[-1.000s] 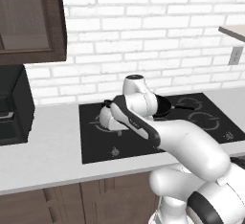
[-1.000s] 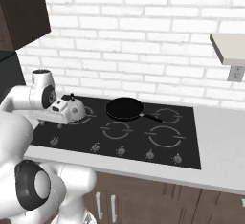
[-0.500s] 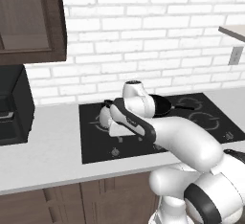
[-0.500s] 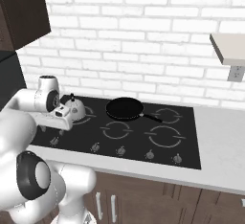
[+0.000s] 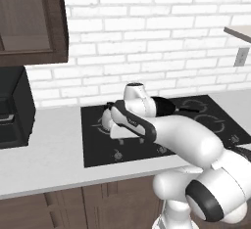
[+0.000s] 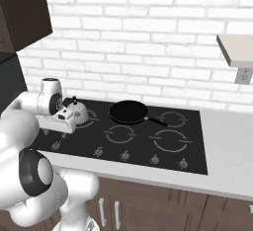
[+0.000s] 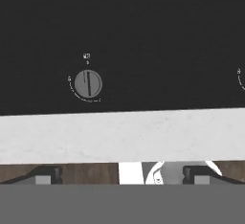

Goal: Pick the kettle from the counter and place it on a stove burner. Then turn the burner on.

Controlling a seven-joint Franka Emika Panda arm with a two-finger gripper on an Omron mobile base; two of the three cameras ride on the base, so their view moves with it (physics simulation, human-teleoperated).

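The silver kettle point(image 6: 77, 111) with its dark handle stands upright on the rear left stove burner ring point(image 6: 92, 122) of the black cooktop point(image 6: 143, 146). In the left base view the kettle point(image 5: 107, 120) is half hidden behind my hand. My gripper point(image 7: 122, 174) is open, its fingertips point(image 7: 46, 173) wide apart with nothing between them. It hangs in front of the kettle, over the cooktop's front left edge, pointing down. Just ahead of it is a grey knob point(image 7: 88, 84), and the pale counter point(image 7: 119, 137) strip runs under the fingers.
A black frying pan point(image 6: 128, 112) sits on the cooktop to the right of the kettle. Several knobs point(image 6: 125, 154) line the cooktop's front edge. A dark appliance point(image 5: 12, 108) stands on the counter far left. A brick wall backs everything.
My hand has drawn slightly away from the kettle, lower and toward the cooktop's front edge. The kettle has stayed where it is on the burner ring.
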